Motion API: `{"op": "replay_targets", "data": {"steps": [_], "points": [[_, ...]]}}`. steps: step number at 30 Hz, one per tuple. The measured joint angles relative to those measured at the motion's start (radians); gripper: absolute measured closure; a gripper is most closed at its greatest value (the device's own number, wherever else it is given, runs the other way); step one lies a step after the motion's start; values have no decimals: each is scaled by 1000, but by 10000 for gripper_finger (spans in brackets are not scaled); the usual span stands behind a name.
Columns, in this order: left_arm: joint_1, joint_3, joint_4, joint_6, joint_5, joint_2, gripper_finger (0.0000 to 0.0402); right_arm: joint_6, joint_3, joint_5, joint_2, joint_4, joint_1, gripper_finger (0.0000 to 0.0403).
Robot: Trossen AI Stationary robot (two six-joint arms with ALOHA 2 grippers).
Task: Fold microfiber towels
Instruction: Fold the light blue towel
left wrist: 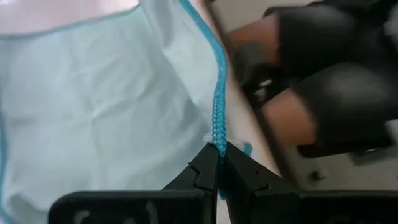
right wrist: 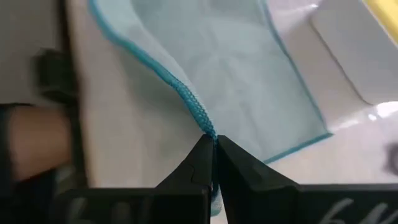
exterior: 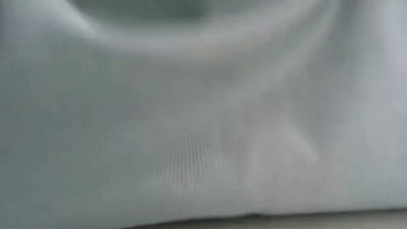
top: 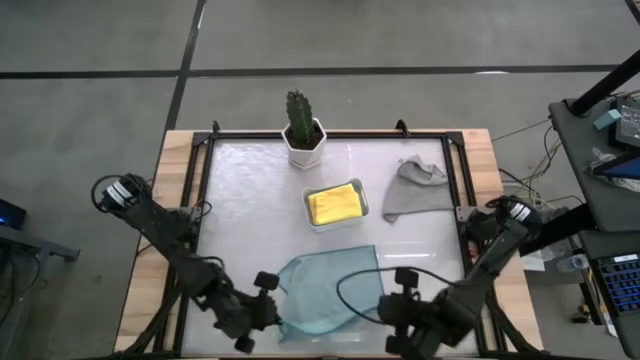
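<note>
Pale teal towel (left wrist: 106, 106) hem inside both clamped claws (left wrist: 219, 163) (right wrist: 213, 155)

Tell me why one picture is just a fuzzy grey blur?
In the low view the teal towel hangs right against the lens, out of focus and filling the frame. In the high view the table shows pale glare. In both wrist views the towel's stitched edge by the fingers is sharp; the background is soft.

left end effector (top: 272, 318) clamped shut, right end effector (top: 385, 312) clamped shut, both arms low at near edge
</note>
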Motion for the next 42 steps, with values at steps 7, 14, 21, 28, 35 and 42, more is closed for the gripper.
{"op": "replay_targets", "data": {"steps": [7,14,21,28,35,42], "points": [[74,-64,-62,-88,1,23,402,-58,-107,-88,2,0,-113,394],[157,-132,-164,-156,2,23,402,-143,-216,-104,-2,-4,-250,394],[220,-149,-182,-149,34,23,402,-280,-272,-96,-2,23,-359,394],[227,-149,-241,-156,41,22,402,-367,-315,-94,-2,79,-408,394],[219,-148,-108,-125,166,21,402,-373,-326,-120,-2,83,-387,394],[212,-48,-400,-82,153,-70,402,-323,-252,-24,-45,-75,-351,394]]}}
